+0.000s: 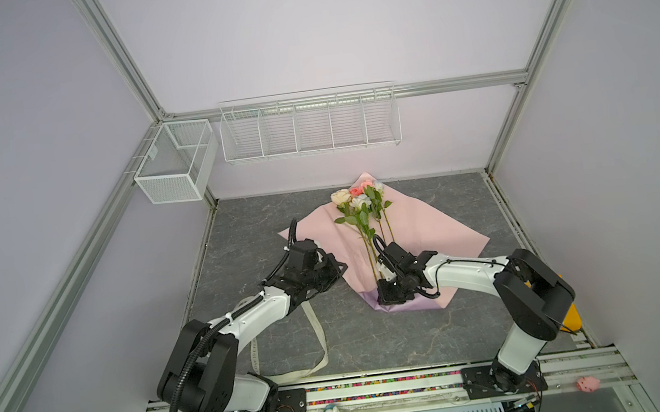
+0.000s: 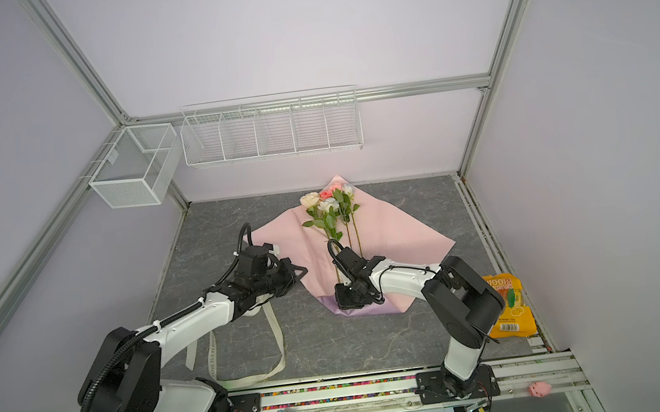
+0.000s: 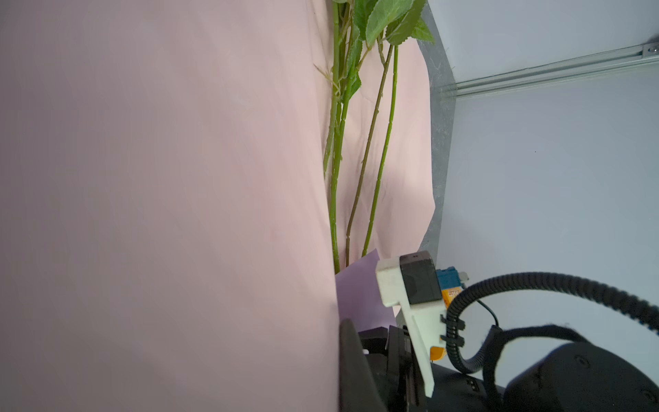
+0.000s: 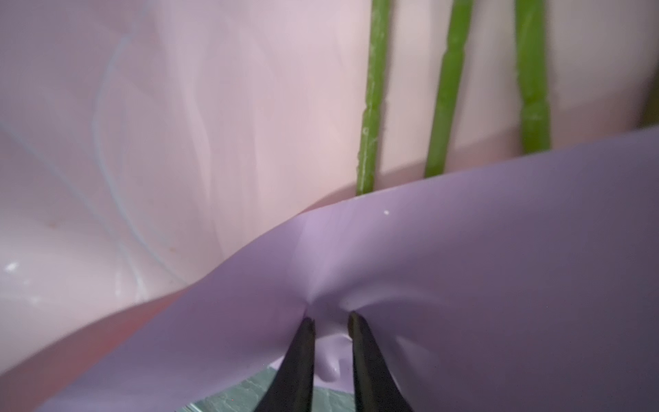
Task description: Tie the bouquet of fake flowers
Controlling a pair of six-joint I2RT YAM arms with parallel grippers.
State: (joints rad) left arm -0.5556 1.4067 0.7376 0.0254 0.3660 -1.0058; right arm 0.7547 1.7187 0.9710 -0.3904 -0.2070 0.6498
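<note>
bouquet of fake flowers [image 1: 361, 205]: cream, pink, coral, whitish blooms; green stems and leaves. paper [image 1: 426, 226]: plain pale pink, near corner lilac. bench [image 1: 376, 344]: dark grey, marbled, pale veins. ribbon [image 1: 254, 353]: cream, small dark lettering. mesh basket [image 1: 173, 165] and wire rack [image 1: 309, 127]: white. walls [image 1: 301, 30]: pale lilac. left arm [image 1: 256, 319], right arm [image 1: 465, 272]: white shells, black joints. right gripper [image 4: 330, 319] fingers [image 4: 299, 360]: black. bag [image 2: 510, 305] at right: yellow-orange, green and red print.

The bouquet [image 4: 371, 107] stem ends vanish under its lilac fold [image 4: 463, 267]. The left arm [image 1: 248, 320] covers part of the ribbon [image 1: 254, 355]; the right arm [image 1: 535, 306] hides most of a yellow bag [image 1: 573, 315].
</note>
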